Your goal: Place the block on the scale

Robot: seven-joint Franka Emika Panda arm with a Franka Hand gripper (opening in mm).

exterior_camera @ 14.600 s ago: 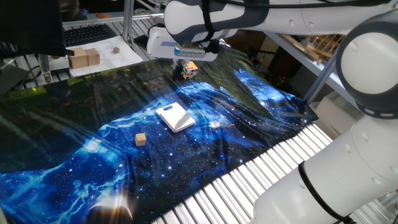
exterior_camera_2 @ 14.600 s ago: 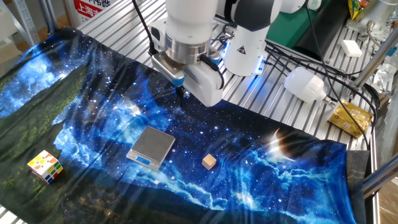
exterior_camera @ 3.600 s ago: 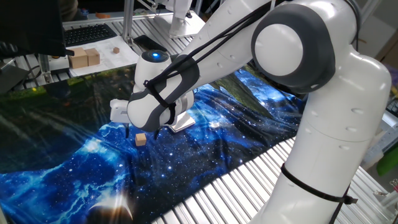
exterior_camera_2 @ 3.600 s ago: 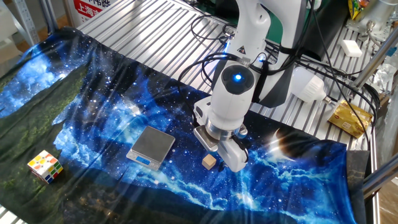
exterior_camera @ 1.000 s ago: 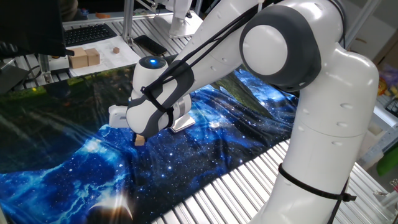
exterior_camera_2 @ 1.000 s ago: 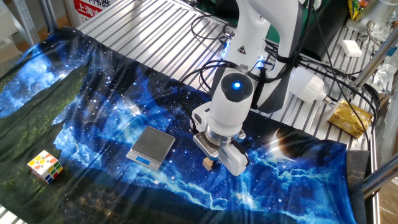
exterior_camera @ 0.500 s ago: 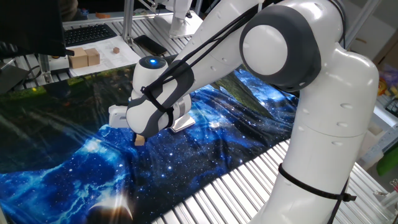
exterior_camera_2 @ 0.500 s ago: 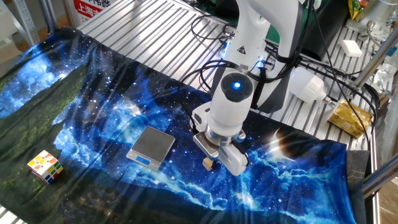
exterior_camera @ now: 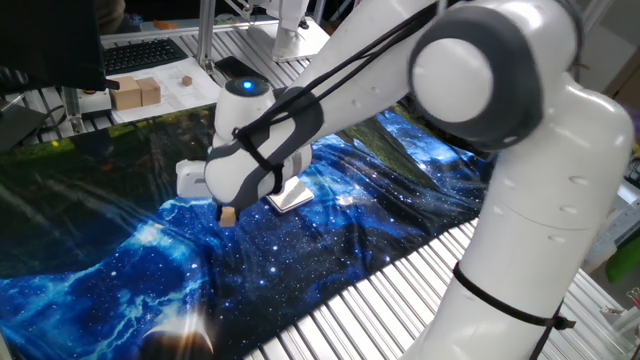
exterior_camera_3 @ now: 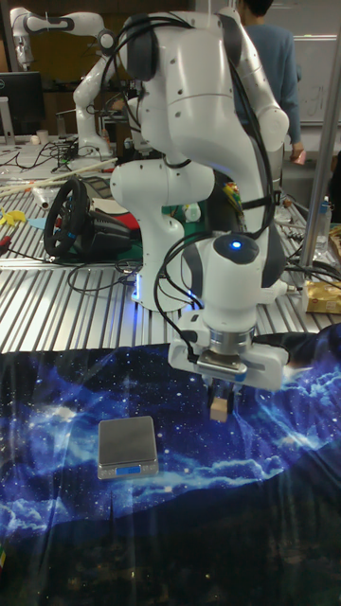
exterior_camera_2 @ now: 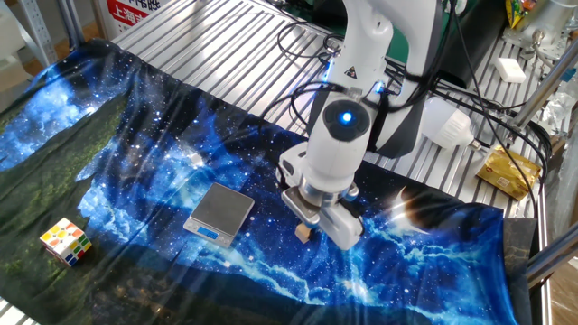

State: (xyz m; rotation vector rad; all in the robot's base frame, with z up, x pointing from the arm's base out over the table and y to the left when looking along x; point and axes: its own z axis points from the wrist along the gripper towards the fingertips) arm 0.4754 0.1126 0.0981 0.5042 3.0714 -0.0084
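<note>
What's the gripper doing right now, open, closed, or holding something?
Gripper: closed on the block, held just above the cloth; the scale is bare.

A puzzle cube sits on the starry cloth.
</note>
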